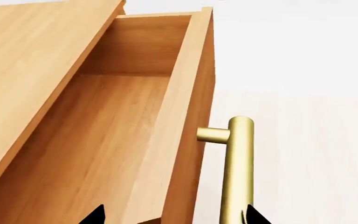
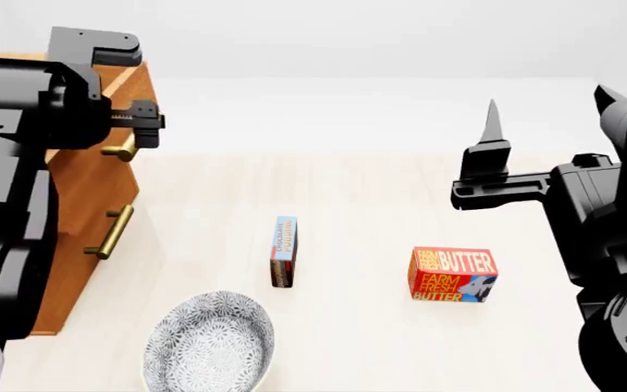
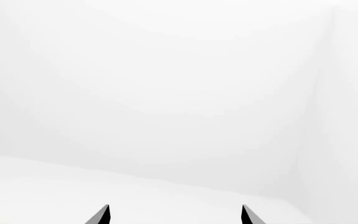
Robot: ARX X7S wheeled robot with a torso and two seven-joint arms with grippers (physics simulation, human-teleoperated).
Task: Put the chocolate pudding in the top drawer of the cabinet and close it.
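Observation:
The chocolate pudding (image 2: 284,251), a thin blue and red-brown box, stands on edge on the pale floor, clear of both arms. The cabinet (image 2: 82,196) is at the left. Its top drawer (image 1: 104,140) is pulled out and shows a bare wooden inside. My left gripper (image 1: 175,217) is open, its fingertips spread either side of the drawer front and the brass handle (image 1: 238,168). In the head view the left gripper (image 2: 144,122) sits at that handle (image 2: 123,149). My right gripper (image 2: 486,151) hangs raised at the right, open and holding nothing (image 3: 175,215).
A red-and-yellow butter box (image 2: 452,274) stands right of the pudding. A patterned grey bowl (image 2: 210,343) lies near the front, below the pudding. The lower drawer's brass handle (image 2: 110,233) sticks out from the cabinet front. The right wrist view shows only white background.

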